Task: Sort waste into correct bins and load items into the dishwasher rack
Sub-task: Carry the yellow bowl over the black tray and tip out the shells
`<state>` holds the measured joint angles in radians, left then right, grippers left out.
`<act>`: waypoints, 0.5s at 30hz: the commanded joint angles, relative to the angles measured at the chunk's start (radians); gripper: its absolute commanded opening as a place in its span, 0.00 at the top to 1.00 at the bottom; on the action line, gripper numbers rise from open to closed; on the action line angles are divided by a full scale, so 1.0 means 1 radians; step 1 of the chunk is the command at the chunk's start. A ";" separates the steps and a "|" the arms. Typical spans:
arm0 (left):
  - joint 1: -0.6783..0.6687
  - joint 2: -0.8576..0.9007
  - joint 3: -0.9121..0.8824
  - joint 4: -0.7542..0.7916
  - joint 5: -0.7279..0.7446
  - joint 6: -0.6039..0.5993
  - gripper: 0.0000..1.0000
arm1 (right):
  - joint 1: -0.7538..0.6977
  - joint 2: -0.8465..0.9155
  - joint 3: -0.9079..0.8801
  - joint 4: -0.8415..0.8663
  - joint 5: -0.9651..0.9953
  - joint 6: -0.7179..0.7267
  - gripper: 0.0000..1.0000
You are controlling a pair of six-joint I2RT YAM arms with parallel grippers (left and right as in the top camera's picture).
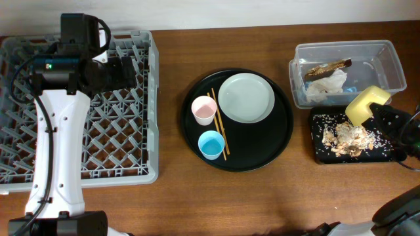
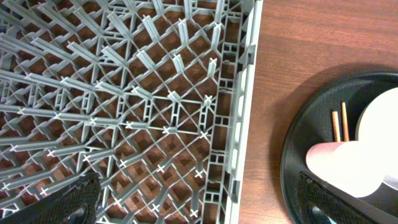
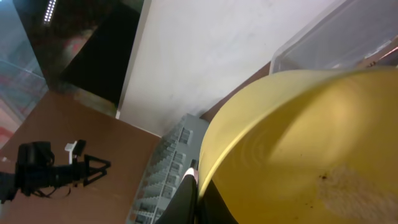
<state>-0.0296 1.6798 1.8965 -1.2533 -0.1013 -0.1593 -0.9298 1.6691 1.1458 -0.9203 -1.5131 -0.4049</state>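
The yellow bowl (image 1: 367, 103) hangs tilted, rim clamped in the right gripper (image 1: 378, 113), over the shallow black rectangular tray (image 1: 319, 152) of beige food scraps (image 1: 348, 136); the clear plastic tub (image 1: 394, 65) holds crumpled white tissue (image 1: 326, 86) and gold-brown wrapper (image 1: 326, 68); the left gripper (image 1: 128, 71) gapes wide above the grey pegged rack (image 1: 125, 131).

A yellow bowl (image 1: 365, 105) tilts above the black tray (image 1: 319, 153) of food scraps (image 1: 348, 136).

We find bare table (image 1: 170, 131) strip between rack (image 1: 125, 141) and round tray (image 1: 275, 141), another between round tray and tub (image 1: 387, 59). Left arm (image 1: 59, 144) covers rack's left side; bowl (image 1: 365, 105) overhangs black tray (image 1: 321, 154).
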 commanded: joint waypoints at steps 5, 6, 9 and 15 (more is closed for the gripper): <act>0.002 0.009 0.016 -0.001 0.007 -0.012 0.01 | -0.008 0.019 -0.007 0.019 -0.039 0.120 0.96; 0.002 0.009 0.016 -0.001 0.007 -0.012 0.00 | -0.008 0.019 -0.007 0.021 -0.039 0.119 0.96; 0.002 0.009 0.016 -0.001 0.007 -0.012 0.01 | -0.008 0.023 -0.007 0.031 -0.039 0.130 0.96; 0.002 0.009 0.016 -0.001 0.007 -0.012 0.01 | -0.008 0.023 -0.007 0.029 -0.031 0.257 0.96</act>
<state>-0.0296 1.6798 1.8965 -1.2533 -0.1013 -0.1593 -0.9298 1.6749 1.1450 -0.8925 -1.5169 -0.2302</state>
